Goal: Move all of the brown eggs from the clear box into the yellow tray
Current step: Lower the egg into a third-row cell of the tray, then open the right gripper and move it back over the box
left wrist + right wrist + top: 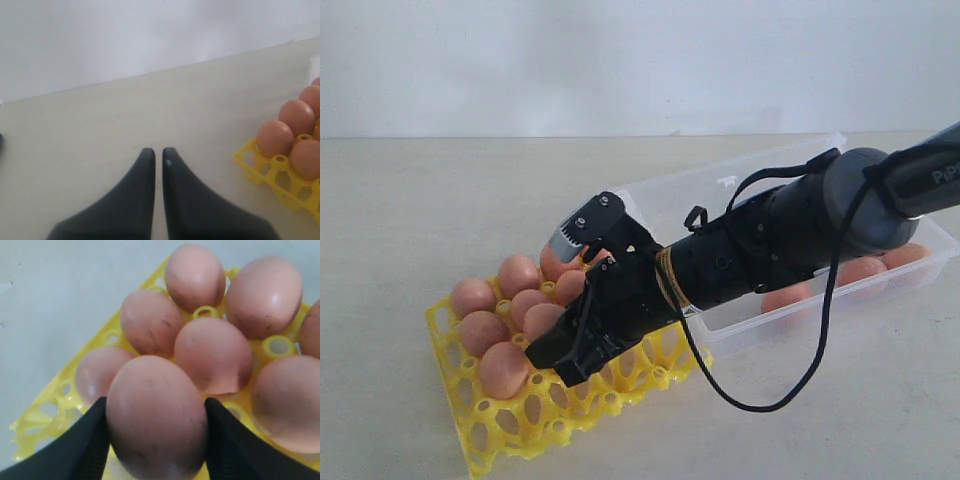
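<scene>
partly hidden: clear box (672,196) behind arm (770,245); right jaws pinch egg (156,420); left jaws together

White letters reading "PiP" stand on the right arm's dark upper link (926,180), at the right edge of the exterior view, where the frame cuts the word off. Nothing else legible shows in any view.

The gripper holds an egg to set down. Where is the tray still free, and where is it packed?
Free: the tray cups along its near edge and under the right gripper. Crowded: the far-left corner, packed with eggs. The box end nearest the tray also looks bare.
</scene>
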You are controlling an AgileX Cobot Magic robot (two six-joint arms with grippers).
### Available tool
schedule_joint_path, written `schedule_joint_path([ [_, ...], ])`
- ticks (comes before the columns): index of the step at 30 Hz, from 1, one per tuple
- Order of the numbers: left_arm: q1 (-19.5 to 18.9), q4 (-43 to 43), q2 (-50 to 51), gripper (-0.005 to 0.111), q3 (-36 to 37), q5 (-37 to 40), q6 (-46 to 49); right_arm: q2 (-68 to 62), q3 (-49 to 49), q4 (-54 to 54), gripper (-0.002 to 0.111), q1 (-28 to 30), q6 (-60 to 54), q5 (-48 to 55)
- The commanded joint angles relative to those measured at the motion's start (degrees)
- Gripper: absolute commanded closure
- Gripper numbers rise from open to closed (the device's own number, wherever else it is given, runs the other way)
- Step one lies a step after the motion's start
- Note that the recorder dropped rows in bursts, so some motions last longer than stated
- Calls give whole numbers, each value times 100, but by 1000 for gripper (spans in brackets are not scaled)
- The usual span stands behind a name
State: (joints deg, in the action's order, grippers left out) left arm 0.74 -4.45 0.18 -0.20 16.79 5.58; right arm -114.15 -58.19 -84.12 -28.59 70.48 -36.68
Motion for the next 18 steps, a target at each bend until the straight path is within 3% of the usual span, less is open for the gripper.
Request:
schedule_joint_path([
  [1,44,11,-18,103,20,-2,-18,-84,-16,-17,108,-8,-15,-155],
  [11,44,11,-18,103,20,-2,-18,-95,-16,-17,106,-8,-15,-157],
  [13,44,11,-18,103,20,-2,-18,-106,-16,-17,98,-8,-15,-169],
  [18,44,11,-18,103,20,-2,-18,-126,-16,-17,65,-8,-4,-199],
])
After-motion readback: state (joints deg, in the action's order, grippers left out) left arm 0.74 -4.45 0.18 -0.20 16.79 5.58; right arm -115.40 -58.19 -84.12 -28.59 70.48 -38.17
